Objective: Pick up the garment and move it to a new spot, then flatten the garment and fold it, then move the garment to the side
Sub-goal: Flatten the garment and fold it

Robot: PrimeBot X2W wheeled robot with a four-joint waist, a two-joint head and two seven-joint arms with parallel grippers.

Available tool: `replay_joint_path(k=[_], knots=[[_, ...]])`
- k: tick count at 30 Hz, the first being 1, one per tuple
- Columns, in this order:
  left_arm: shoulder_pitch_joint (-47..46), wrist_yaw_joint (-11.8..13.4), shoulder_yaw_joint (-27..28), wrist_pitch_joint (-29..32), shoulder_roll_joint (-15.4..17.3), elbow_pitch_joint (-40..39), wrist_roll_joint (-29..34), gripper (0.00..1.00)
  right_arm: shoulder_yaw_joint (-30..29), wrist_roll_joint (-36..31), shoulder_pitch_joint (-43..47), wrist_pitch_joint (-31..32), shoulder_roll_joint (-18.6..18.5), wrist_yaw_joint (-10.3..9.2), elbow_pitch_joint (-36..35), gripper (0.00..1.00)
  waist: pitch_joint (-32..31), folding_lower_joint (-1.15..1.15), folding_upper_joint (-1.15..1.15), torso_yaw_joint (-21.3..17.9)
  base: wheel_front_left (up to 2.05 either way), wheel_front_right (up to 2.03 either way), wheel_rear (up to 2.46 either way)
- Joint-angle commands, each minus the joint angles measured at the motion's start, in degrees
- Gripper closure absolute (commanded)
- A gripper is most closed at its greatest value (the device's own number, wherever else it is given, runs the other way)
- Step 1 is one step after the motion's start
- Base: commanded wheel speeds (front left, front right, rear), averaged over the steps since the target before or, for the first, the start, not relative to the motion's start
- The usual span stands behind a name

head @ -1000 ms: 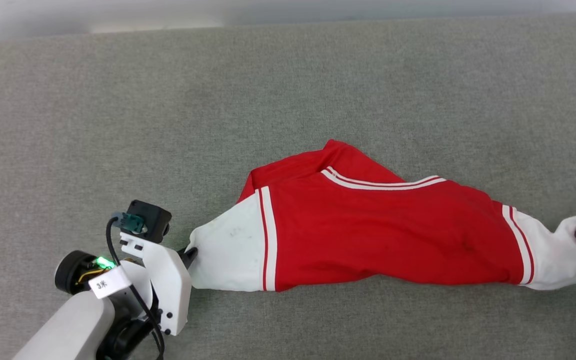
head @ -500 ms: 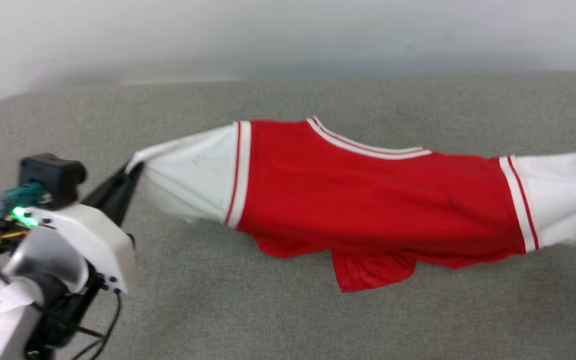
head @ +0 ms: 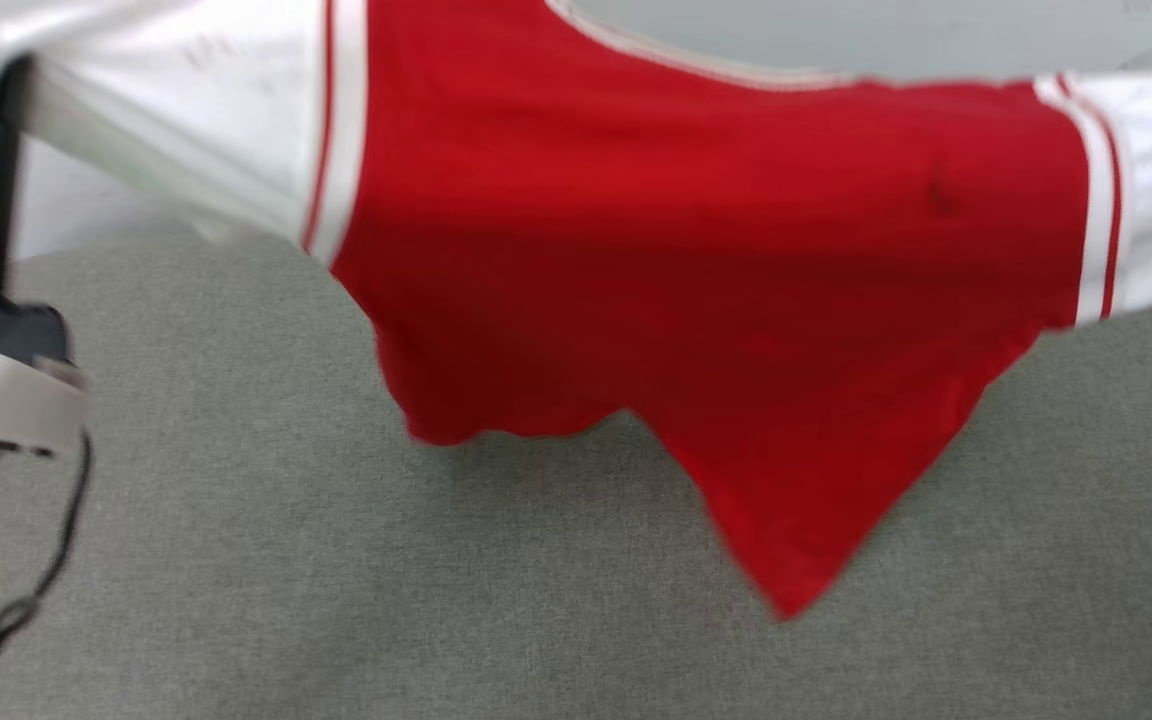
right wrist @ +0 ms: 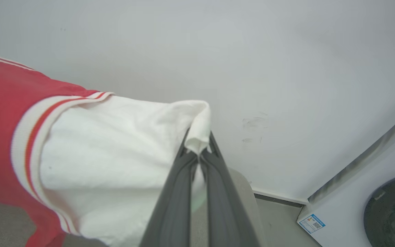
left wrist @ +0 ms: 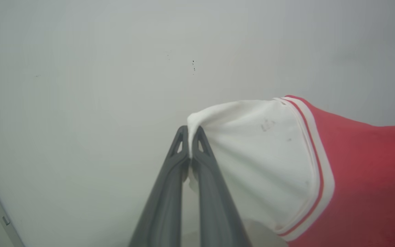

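Hanging blurry above the grey cushion (head: 236,580), the garment (head: 696,250) is cut off at its top and sleeve ends in the head view. The left gripper (left wrist: 191,137) and the right gripper (right wrist: 197,144) each pinch a white sleeve tight, pointing at the wall (left wrist: 81,68).

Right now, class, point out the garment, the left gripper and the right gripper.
garment (head: 696,260), head view, red body.
left gripper (left wrist: 191,133), left wrist view, between fingertips.
right gripper (right wrist: 199,143), right wrist view, between fingertips.

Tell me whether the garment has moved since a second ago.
Yes: the garment has risen off the grey cushion, where it lay, and now hangs over it.
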Motion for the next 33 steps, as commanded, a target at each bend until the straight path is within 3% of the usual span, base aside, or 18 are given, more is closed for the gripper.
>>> replay_joint_path(k=[1,11,18,27,33], knots=[[-2.35,0.03,1.82,-1.21,0.74,-0.37,0.43,1.00,0.21,0.15,-3.00,-2.02,-1.04,-0.05,0.62,1.00,0.09,0.00,0.00,-0.27,0.00,0.00,0.00],[-10.84,-1.87,5.87,-3.52,2.41,1.22,-1.47,1.00,0.23,2.35,-14.54,-7.39,0.50,-0.05,5.99,1.00,3.93,0.00,0.00,-1.12,0.00,0.00,0.00],[-20.59,-5.26,4.14,-1.84,2.46,6.88,-4.93,1.00,1.98,2.50,-23.46,-7.17,-1.87,-0.05,11.08,1.00,10.97,0.00,0.00,-0.97,0.00,0.00,0.00],[-41.64,-10.96,-0.57,-1.45,1.79,18.65,-4.17,1.00,2.65,0.20,-41.77,-8.04,0.01,-0.05,19.08,1.00,24.02,0.00,0.00,-0.35,0.00,0.00,0.00],[-58.19,-13.69,-4.02,-4.80,-2.08,30.13,-1.27,1.00,4.92,-2.93,-55.38,-12.83,2.30,-0.06,28.79,1.00,30.41,0.00,0.00,0.26,0.00,0.00,0.00]])
